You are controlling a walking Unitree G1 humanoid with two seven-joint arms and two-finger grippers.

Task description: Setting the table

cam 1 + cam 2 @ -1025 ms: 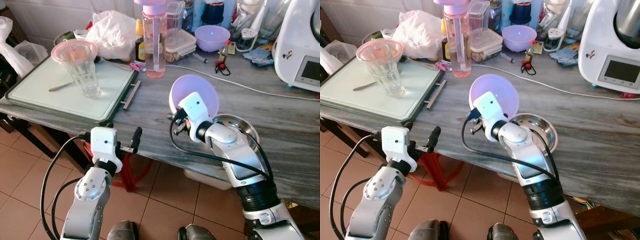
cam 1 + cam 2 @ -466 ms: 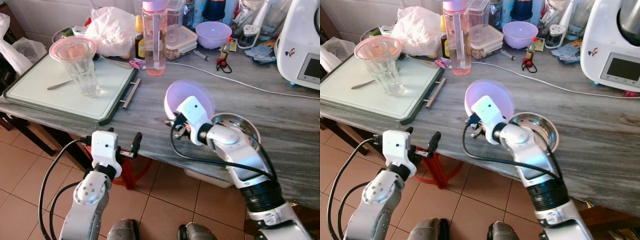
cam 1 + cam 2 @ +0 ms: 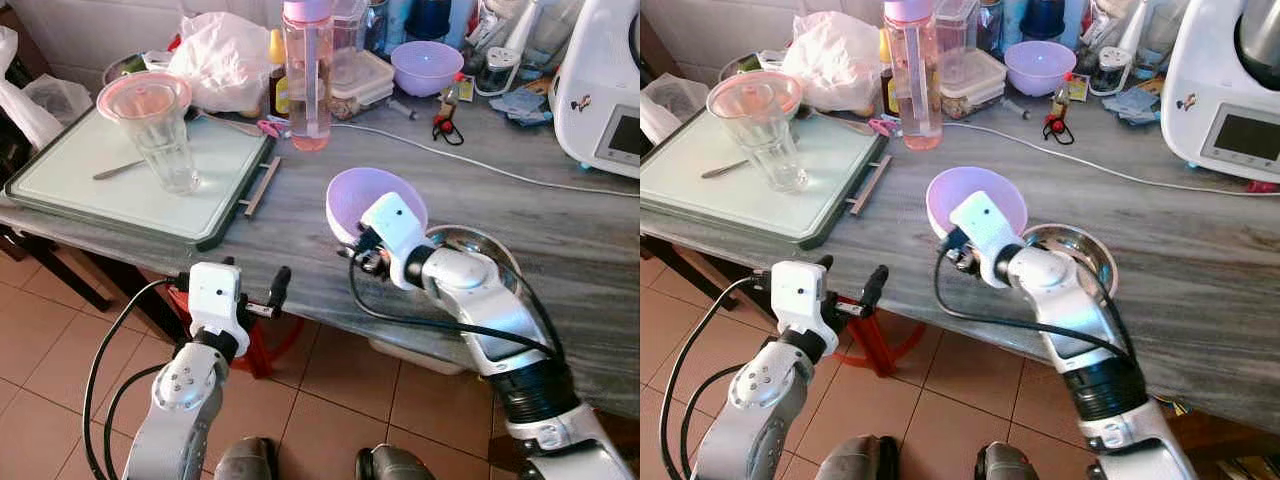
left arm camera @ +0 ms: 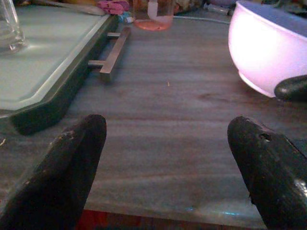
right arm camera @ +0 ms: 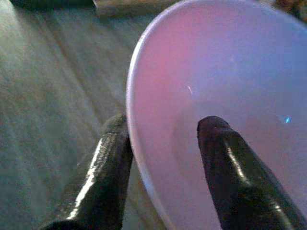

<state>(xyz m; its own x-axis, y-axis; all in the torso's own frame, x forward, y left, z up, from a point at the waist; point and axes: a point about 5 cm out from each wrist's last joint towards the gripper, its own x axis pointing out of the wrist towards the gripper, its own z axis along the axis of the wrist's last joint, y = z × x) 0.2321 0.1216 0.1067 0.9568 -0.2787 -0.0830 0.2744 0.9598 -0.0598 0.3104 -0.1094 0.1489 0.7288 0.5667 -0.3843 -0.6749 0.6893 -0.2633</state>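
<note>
My right gripper (image 3: 362, 240) is open around the near rim of a lilac plastic bowl (image 3: 365, 192), one finger (image 5: 225, 163) inside and the other outside. The bowl faces upward and sits low over the grey wooden table (image 3: 300, 215), left of a steel bowl (image 3: 482, 248); I cannot tell whether it touches the wood. My left gripper (image 3: 272, 292) is open at the table's front edge, its fingers (image 4: 72, 158) spread and holding nothing. A green tray (image 3: 60, 175) at the left carries a glass (image 3: 165, 140) topped by a pink lid, and a spoon (image 3: 118, 170).
A pink water bottle (image 3: 307, 75) stands behind the tray's handle. Along the back are a plastic bag (image 3: 225, 55), food containers, a second lilac bowl (image 3: 427, 68) and a white appliance (image 3: 605, 90). A white cable (image 3: 480, 165) crosses the table.
The lilac bowl stood tipped on its edge in my right gripper; it has turned to face upward and come lower. My left arm has barely moved.
</note>
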